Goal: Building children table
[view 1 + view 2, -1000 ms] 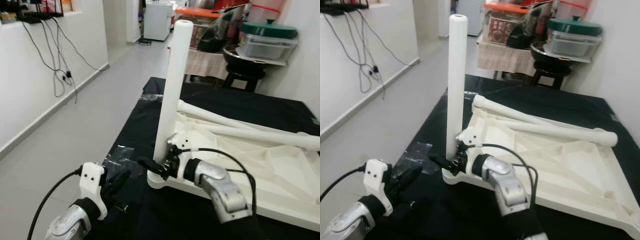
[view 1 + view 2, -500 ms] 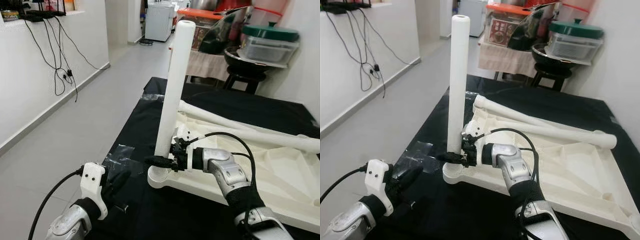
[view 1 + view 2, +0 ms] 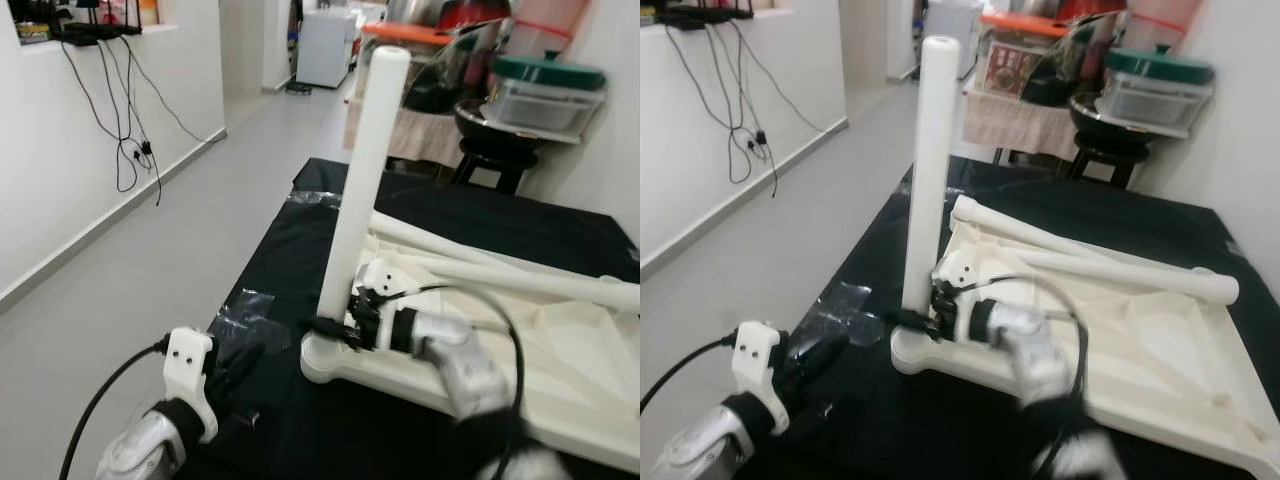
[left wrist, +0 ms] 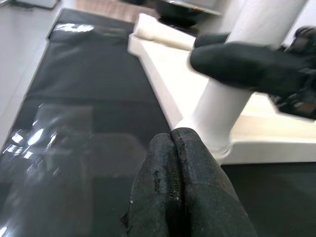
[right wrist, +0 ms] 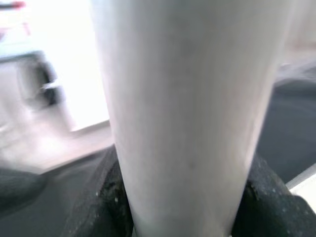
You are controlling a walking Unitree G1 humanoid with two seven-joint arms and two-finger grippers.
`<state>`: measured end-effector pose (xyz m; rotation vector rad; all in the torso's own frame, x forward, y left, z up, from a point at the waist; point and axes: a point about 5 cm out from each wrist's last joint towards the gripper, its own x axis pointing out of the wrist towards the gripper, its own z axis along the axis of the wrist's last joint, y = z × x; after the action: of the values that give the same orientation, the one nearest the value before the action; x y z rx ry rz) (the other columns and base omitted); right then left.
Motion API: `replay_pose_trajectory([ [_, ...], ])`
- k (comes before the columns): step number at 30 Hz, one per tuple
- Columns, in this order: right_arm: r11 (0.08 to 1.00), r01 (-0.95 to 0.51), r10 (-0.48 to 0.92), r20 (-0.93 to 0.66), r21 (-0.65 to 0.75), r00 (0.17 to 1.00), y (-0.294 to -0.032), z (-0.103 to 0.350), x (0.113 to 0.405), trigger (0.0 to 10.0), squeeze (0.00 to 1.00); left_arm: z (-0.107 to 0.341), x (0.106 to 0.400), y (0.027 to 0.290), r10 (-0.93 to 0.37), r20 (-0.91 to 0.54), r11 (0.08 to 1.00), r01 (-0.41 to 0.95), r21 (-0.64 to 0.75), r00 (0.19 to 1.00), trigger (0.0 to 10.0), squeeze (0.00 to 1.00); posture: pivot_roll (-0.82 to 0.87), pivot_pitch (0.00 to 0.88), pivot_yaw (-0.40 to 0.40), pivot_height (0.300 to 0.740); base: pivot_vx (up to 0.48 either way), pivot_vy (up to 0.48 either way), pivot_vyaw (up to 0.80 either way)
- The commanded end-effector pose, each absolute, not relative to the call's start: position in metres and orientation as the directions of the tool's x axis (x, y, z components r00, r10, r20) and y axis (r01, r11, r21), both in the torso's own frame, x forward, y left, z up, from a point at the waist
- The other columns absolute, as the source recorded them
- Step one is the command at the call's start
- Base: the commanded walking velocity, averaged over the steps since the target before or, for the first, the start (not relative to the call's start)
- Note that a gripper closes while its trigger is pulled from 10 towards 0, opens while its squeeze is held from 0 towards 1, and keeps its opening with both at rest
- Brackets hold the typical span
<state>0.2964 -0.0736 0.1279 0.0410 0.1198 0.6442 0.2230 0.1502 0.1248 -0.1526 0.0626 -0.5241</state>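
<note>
2 loose legs lie behind the gripped upright leg.

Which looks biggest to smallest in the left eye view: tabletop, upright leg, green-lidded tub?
1. Tabletop, largest.
2. Upright leg.
3. Green-lidded tub, smallest, though it stands far back, so its true size is unsure.

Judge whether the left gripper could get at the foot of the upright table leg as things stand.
Probably yes: the left gripper sits low, fingers shut, with bare black cloth between it and the upright leg. The right gripper already clasps that foot, crowding it.
</note>
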Motion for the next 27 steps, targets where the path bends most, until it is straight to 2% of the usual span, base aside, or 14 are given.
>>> replay_pose_trajectory([
  [1,0.865,-0.498,0.495,-0.245,0.051,0.834,-0.078,0.104,0.289,0.0,0.0,0.124,0.222,0.152,-0.506,-0.031,0.854,0.495,-0.16,0.862,10.0,0.0,0.1,0.0,-0.089,0.74,0.0,0.0,0.0],
  [9,0.844,-0.535,0.528,-0.222,0.032,0.82,-0.077,0.107,0.302,0.0,0.0,0.124,0.224,0.151,-0.515,-0.032,0.849,0.504,-0.161,0.857,10.0,0.0,0.12,0.0,-0.101,0.74,0.0,0.0,0.0],
  [10,0.833,-0.553,0.543,-0.228,0.024,0.808,-0.074,0.108,0.3,3.1,0.0,0.124,0.224,0.151,-0.512,-0.03,0.85,0.501,-0.16,0.859,10.0,0.0,0.12,0.0,-0.105,0.74,0.0,0.0,0.0],
  [11,0.833,-0.553,0.543,-0.228,0.024,0.808,-0.074,0.108,0.3,3.1,0.0,0.124,0.224,0.151,-0.512,-0.03,0.85,0.501,-0.16,0.859,10.0,0.0,0.12,0.0,-0.105,0.74,0.0,0.0,0.0],
  [12,0.779,-0.626,0.617,-0.225,0.036,0.754,-0.067,0.11,0.297,10.0,1.0,0.124,0.224,0.15,-0.508,-0.029,0.853,0.498,-0.159,0.861,10.0,0.0,0.12,0.0,-0.106,0.74,0.0,0.0,0.0],
  [14,0.68,-0.731,0.727,-0.192,0.066,0.659,-0.056,0.119,0.292,10.0,1.0,0.124,0.224,0.15,-0.503,-0.026,0.855,0.493,-0.159,0.864,10.0,0.0,0.12,0.0,-0.107,0.74,0.0,0.0,0.0],
  [15,0.68,-0.731,0.727,-0.192,0.066,0.659,-0.056,0.119,0.292,10.0,1.0,0.124,0.224,0.15,-0.503,-0.026,0.855,0.493,-0.159,0.864,10.0,0.0,0.12,0.0,-0.107,0.74,0.0,0.0,0.0],
  [17,0.593,-0.801,0.804,-0.115,0.082,0.583,-0.052,0.135,0.296,10.0,1.0,0.124,0.224,0.149,-0.503,-0.025,0.855,0.493,-0.16,0.864,10.0,0.0,0.12,0.0,-0.107,0.74,0.0,0.0,0.0],
  [18,0.485,-0.874,0.873,-0.073,0.036,0.482,-0.053,0.147,0.298,10.0,1.0,0.124,0.225,0.149,-0.505,-0.025,0.853,0.495,-0.162,0.863,10.0,0.0,0.12,0.0,-0.106,0.74,0.0,0.0,0.0],
  [19,0.485,-0.874,0.873,-0.073,0.036,0.482,-0.053,0.147,0.298,10.0,1.0,0.124,0.225,0.149,-0.505,-0.025,0.853,0.495,-0.162,0.863,10.0,0.0,0.12,0.0,-0.106,0.74,0.0,0.0,0.0],
  [20,0.339,-0.941,0.938,-0.071,-0.012,0.339,-0.057,0.157,0.299,10.0,0.96,0.124,0.225,0.149,-0.507,-0.025,0.853,0.496,-0.163,0.862,10.0,0.0,0.12,0.0,-0.107,0.74,0.0,0.0,0.0],
  [22,0.302,-0.953,0.95,-0.075,-0.024,0.303,-0.058,0.159,0.3,10.0,0.96,0.124,0.225,0.149,-0.507,-0.025,0.852,0.497,-0.163,0.862,10.0,0.0,0.12,0.0,-0.107,0.74,0.0,0.0,0.0],
  [23,0.267,-0.963,0.96,-0.081,-0.033,0.269,-0.061,0.162,0.305,10.0,0.0,0.124,0.225,0.149,-0.507,-0.025,0.853,0.496,-0.163,0.862,10.0,0.0,0.12,0.0,-0.107,0.74,0.0,0.0,0.0],
  [27,0.171,-0.984,0.979,-0.102,-0.046,0.175,-0.07,0.17,0.318,10.0,0.0,0.123,0.226,0.149,-0.504,-0.025,0.854,0.494,-0.163,0.863,10.0,0.0,0.12,0.0,-0.107,0.74,0.0,0.0,0.0],
])
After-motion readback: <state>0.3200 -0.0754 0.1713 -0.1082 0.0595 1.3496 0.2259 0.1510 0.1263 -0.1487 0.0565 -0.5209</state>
